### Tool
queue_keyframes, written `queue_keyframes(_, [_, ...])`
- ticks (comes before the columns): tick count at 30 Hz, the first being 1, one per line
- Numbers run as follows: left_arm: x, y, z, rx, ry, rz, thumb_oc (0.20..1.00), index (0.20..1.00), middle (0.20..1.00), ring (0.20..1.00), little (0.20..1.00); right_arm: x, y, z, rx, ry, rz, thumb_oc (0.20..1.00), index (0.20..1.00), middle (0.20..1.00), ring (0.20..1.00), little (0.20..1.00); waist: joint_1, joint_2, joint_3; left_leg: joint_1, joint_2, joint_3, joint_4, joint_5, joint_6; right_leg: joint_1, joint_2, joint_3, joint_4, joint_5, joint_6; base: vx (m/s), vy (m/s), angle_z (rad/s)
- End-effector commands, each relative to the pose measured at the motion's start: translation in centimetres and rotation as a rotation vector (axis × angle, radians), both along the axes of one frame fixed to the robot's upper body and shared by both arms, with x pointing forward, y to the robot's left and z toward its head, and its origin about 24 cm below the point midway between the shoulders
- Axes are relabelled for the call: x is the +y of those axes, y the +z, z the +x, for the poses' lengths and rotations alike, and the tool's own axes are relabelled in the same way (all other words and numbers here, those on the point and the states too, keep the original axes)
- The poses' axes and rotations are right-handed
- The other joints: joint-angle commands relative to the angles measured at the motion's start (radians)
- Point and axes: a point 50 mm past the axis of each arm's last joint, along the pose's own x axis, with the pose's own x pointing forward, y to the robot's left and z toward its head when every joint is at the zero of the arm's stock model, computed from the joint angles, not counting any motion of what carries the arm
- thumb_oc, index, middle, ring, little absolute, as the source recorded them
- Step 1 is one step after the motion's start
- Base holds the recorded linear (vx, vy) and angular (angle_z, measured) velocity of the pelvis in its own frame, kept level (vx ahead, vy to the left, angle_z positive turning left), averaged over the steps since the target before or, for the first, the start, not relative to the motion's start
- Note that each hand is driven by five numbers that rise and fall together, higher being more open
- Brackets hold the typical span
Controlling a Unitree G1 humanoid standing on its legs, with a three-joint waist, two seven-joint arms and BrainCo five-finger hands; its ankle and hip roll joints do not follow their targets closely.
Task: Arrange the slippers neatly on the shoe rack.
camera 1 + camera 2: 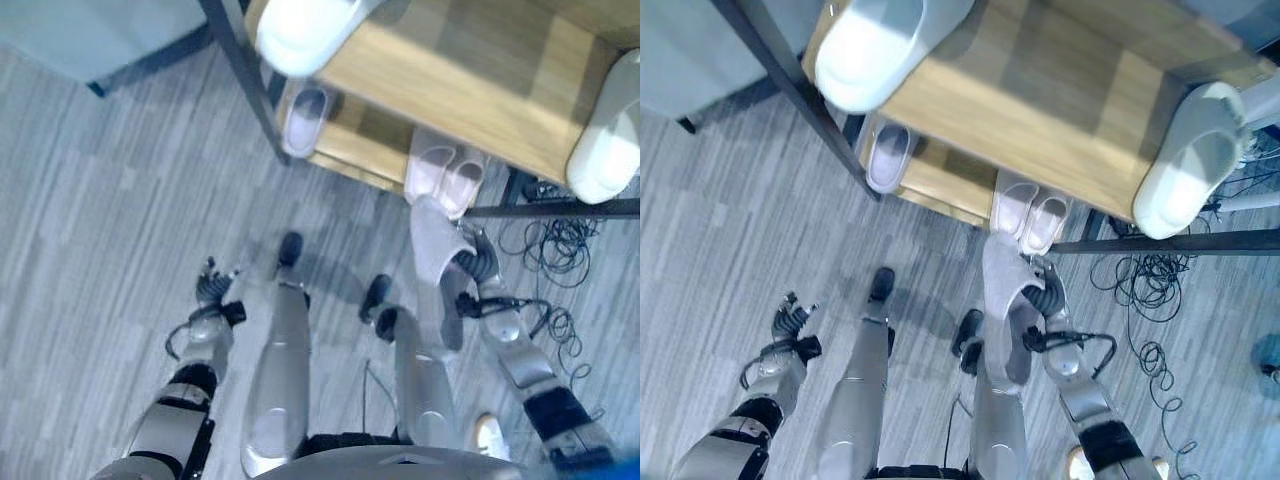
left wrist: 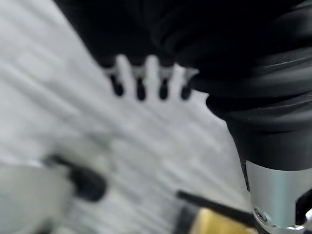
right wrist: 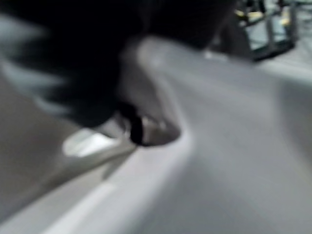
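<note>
A: Six slippers in our head views. Right hand (image 1: 1045, 300) has its fingers curled round a pale lilac slipper (image 1: 1008, 300), held off the floor just below the front edge of the shoe rack (image 1: 470, 90).

B: Agreed. We see that slipper hanging toe-up, tip close to the lilac pair (image 1: 445, 175) on the lower shelf, not touching it as far as we can tell.

A: Lower shelf also carries a single lilac slipper (image 1: 305, 120) at its left end, well apart from the pair.

B: Top shelf: one white slipper (image 1: 300, 35) overhanging the front left corner, a second white slipper (image 1: 610, 140) at the right end, also past the edge.

A: Left hand (image 1: 212, 283) is low on the robot's left over the grey floor (image 1: 100, 230), away from the rack. Its wrist view shows the fingers (image 2: 140, 87) straight in a row, holding nothing.

B: Right wrist view is blurred; we make out pale slipper material against a dark fingertip (image 3: 135, 129).

A: Loose black cables (image 1: 1160, 320) on the floor right of the rack.
</note>
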Motion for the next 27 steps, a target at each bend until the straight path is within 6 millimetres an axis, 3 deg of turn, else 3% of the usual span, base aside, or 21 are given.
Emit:
queue_keyframes(1, [1.2,1.6,0.1,-0.101,0.112,-0.009,1.0,1.0,1.0,1.0,1.0,-0.1,3.0,0.3,-0.17,-0.038,0.046,0.2,0.2,0.2,0.2,0.2,-0.01,0.019,-0.038,-0.147,-0.022,0.022,0.261,-0.227,0.079,-0.07,0.018,0.036,0.043,-0.009,0.037,0.0,-0.006,0.32])
queue_keyframes(4, [0.4,2.2,0.8,-0.121,0.083,0.01,1.0,1.0,1.0,1.0,1.0,0.0,4.6,1.1,-0.223,-0.046,-0.002,0.2,0.2,0.2,0.2,0.2,-0.008,0.028,-0.05,-0.243,-0.033,0.019,0.326,-0.247,0.086,-0.175,0.001,0.051,0.123,-0.043,0.025,0.02,-0.005,0.16])
queue_keyframes(8, [-0.8,3.1,1.6,-0.164,0.067,-0.015,1.0,1.0,1.0,1.0,1.0,-0.5,8.3,3.4,-0.316,-0.101,-0.078,0.2,0.2,0.2,0.2,0.2,0.001,0.062,-0.067,-0.428,-0.062,0.023,0.452,-0.277,0.09,-0.376,-0.044,0.094,0.288,-0.103,0.007,0.07,0.003,0.17])
queue_keyframes(9, [-0.8,3.1,1.6,-0.165,0.067,-0.016,1.0,1.0,1.0,1.0,1.0,-0.5,8.3,3.4,-0.318,-0.101,-0.079,0.2,0.2,0.2,0.2,0.2,-0.001,0.06,-0.072,-0.439,-0.063,0.026,0.458,-0.279,0.09,-0.388,-0.046,0.097,0.296,-0.107,0.008,0.06,-0.001,0.03])
queue_keyframes(12, [-1.6,4.5,2.3,-0.232,0.066,-0.057,1.0,1.0,1.0,1.0,1.0,-0.7,10.7,5.4,-0.338,-0.141,-0.089,0.2,0.2,0.2,0.2,0.2,0.009,0.084,-0.065,-0.525,-0.09,0.044,0.527,-0.297,0.088,-0.49,-0.064,0.13,0.394,-0.137,0.001,0.07,-0.002,0.16])
queue_keyframes(17, [-2.0,5.8,2.7,-0.289,0.062,-0.054,1.0,1.0,1.0,1.0,1.0,-1.5,14.8,6.7,-0.424,-0.222,-0.113,0.2,0.2,0.2,0.2,0.2,0.024,0.114,-0.07,-0.643,-0.129,0.067,0.631,-0.329,0.088,-0.624,-0.097,0.173,0.528,-0.18,-0.006,0.1,0.0,0.15])
queue_keyframes(19, [-2.0,6.2,2.7,-0.278,0.04,0.052,1.0,1.0,1.0,1.0,1.0,-1.8,16.6,7.0,-0.471,-0.256,-0.081,0.2,0.2,0.2,0.2,0.2,0.029,0.122,-0.062,-0.657,-0.134,0.075,0.65,-0.342,0.088,-0.65,-0.104,0.194,0.562,-0.189,-0.008,0.09,0.001,0.1])
queue_keyframes(21, [-2.3,6.2,2.7,-0.267,0.017,0.1,1.0,1.0,1.0,1.0,1.0,-2.0,17.3,7.2,-0.484,-0.272,-0.078,0.2,0.2,0.2,0.2,0.2,0.031,0.124,-0.054,-0.657,-0.134,0.081,0.657,-0.349,0.088,-0.658,-0.109,0.205,0.579,-0.195,-0.008,0.05,-0.004,0.07])
queue_keyframes(25, [-2.8,6.8,2.2,-0.303,-0.053,0.18,1.0,1.0,1.0,1.0,1.0,-3.1,23.6,7.9,-0.592,-0.368,-0.026,0.2,0.2,0.2,0.2,0.2,0.061,0.15,-0.016,-0.657,-0.15,0.093,0.701,-0.372,0.08,-0.669,-0.129,0.235,0.631,-0.213,-0.009,0.08,0.001,0.04])
queue_keyframes(27, [-2.8,6.9,2.2,-0.309,-0.063,0.194,1.0,1.0,1.0,1.0,1.0,-3.7,24.5,7.8,-0.605,-0.397,-0.027,0.2,0.2,0.2,0.2,0.2,0.064,0.154,-0.008,-0.657,-0.154,0.096,0.715,-0.378,0.079,-0.668,-0.132,0.239,0.646,-0.218,-0.008,0.06,-0.005,0.16])
